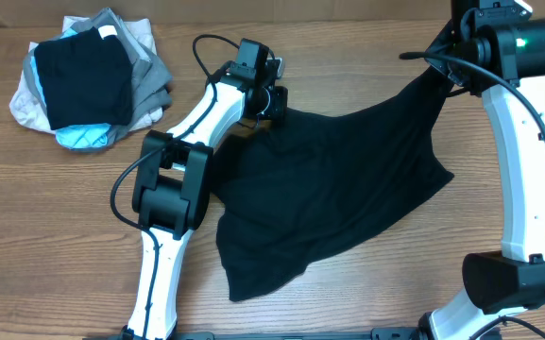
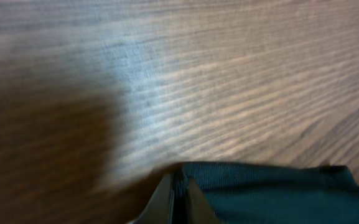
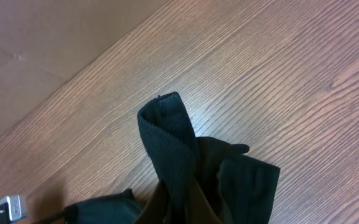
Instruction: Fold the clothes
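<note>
Black soft fabric shirt (image 1: 348,179): my left gripper (image 2: 178,193) and right gripper (image 3: 185,199) each pinch its far edge (left barely); the right is high, the left low.

Matt, seemingly ribbed cloth shirt (image 1: 348,189) on grained wooden table (image 1: 64,208)

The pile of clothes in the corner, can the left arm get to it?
Probably yes. Only bare table lies between the left gripper and the pile. But that gripper is shut on the edge of the shirt, so it would need to let go first.
</note>
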Controlling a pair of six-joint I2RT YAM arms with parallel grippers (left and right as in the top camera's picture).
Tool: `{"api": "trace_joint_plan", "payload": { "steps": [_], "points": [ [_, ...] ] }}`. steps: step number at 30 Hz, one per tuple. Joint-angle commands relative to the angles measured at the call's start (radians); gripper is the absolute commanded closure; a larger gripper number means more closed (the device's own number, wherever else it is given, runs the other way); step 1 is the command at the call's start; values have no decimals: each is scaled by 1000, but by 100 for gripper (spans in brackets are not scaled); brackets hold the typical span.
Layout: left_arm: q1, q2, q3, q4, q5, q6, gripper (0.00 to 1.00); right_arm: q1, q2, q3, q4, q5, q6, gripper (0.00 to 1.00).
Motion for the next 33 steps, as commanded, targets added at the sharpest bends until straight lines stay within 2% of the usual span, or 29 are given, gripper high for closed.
{"api": "trace_joint_plan", "payload": {
  "steps": [1,6,11,18,28,33],
  "points": [
    [-3,19,52,-88,-53,2,96,1,-2,3,5,12,-3,96],
    [17,-81,188,-296,-166,18,96,-10,-2,3,8,13,10,96],
    [24,-261,290,-444,-212,34,96,-37,-3,4,-2,20,24,96],
    [24,-531,309,-547,-252,39,96,-57,-39,4,-43,19,34,96],
    [6,-713,309,-728,-284,12,96,-56,-249,4,-108,19,77,96],
    [-61,-866,309,-712,-459,-37,96,-56,-366,4,-111,19,75,96]
  ]
}}
